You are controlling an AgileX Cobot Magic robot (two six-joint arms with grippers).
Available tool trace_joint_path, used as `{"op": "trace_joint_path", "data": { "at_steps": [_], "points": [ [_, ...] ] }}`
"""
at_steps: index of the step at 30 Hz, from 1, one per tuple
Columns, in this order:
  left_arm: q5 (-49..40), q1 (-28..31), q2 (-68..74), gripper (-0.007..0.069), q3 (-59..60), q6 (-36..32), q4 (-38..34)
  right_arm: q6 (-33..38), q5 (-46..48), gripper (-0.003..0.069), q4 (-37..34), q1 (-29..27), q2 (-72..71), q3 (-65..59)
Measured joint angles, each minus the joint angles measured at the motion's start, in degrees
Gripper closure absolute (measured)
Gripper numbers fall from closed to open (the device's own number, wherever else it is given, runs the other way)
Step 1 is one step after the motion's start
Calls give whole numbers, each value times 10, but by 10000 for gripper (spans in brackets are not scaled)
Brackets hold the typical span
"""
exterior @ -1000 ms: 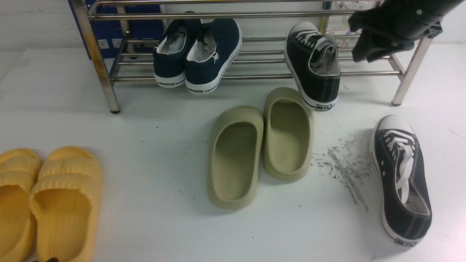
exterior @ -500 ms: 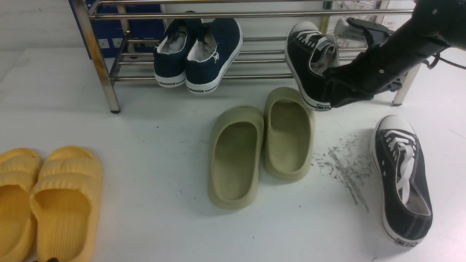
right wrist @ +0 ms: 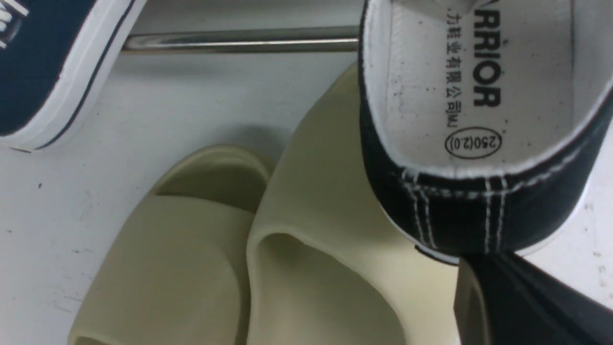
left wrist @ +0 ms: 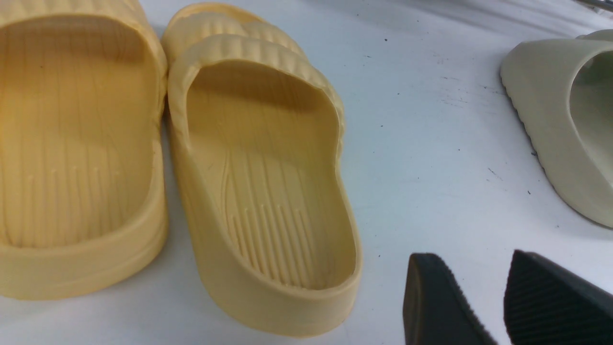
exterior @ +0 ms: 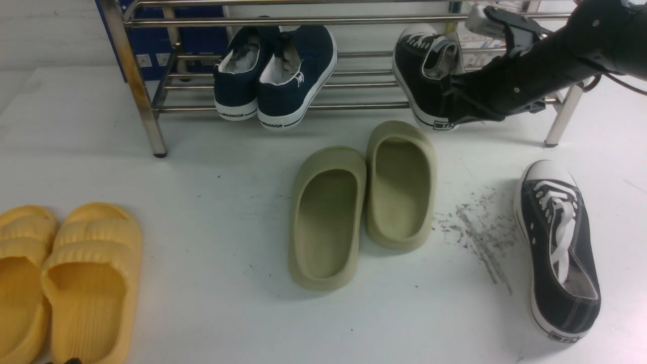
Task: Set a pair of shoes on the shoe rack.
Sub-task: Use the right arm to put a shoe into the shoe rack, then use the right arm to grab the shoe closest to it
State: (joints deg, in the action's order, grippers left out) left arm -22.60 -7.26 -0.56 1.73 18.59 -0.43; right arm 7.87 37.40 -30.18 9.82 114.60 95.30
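Observation:
One black sneaker (exterior: 423, 76) lies toe-first on the steel shoe rack (exterior: 354, 106), right of middle, with its heel hanging over the front bar. My right gripper (exterior: 455, 108) is shut and presses against that heel. In the right wrist view its fingers (right wrist: 483, 278) sit together right under the heel (right wrist: 459, 211), and none reaches inside the shoe. The other black sneaker (exterior: 556, 247) lies on the table at the right, toe toward the rack. My left gripper (left wrist: 479, 292) is open and empty over the table beside the yellow slippers.
Two navy sneakers (exterior: 273, 76) lean on the rack's left half. Two olive slippers (exterior: 364, 202) lie mid-table, just before the rack. Two yellow slippers (exterior: 65, 283) lie front left. The rack's right leg (exterior: 561, 119) stands behind my right arm.
My right arm came down from the upper right to the heel of the sneaker on the rack. It pushed the sneaker farther onto the rack, and the heel moved back toward the rack.

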Motion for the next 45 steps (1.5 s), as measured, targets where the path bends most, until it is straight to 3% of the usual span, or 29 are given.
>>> {"op": "trace_joint_path", "data": {
  "at_steps": [11,15,17,21,24,28,33,38,45],
  "points": [
    [0,0,0,386,0,0,0,21,13,652,-11,-1,-2,0],
    [0,0,0,386,0,0,0,25,48,631,-9,-1,-25,2],
    [0,0,0,386,0,0,0,25,73,586,2,-1,-59,5],
    [0,0,0,386,0,0,0,13,144,495,46,-1,-111,6],
    [0,0,0,386,0,0,0,-52,252,410,120,2,-165,4],
    [0,0,0,386,0,0,0,-129,321,368,220,30,-243,-70],
    [0,0,0,386,0,0,0,-205,286,365,243,70,-322,-224],
    [0,0,0,386,0,0,0,-259,155,364,244,90,-345,-394],
    [0,0,0,386,0,0,0,-272,41,364,274,90,-288,-452]
  ]
}}
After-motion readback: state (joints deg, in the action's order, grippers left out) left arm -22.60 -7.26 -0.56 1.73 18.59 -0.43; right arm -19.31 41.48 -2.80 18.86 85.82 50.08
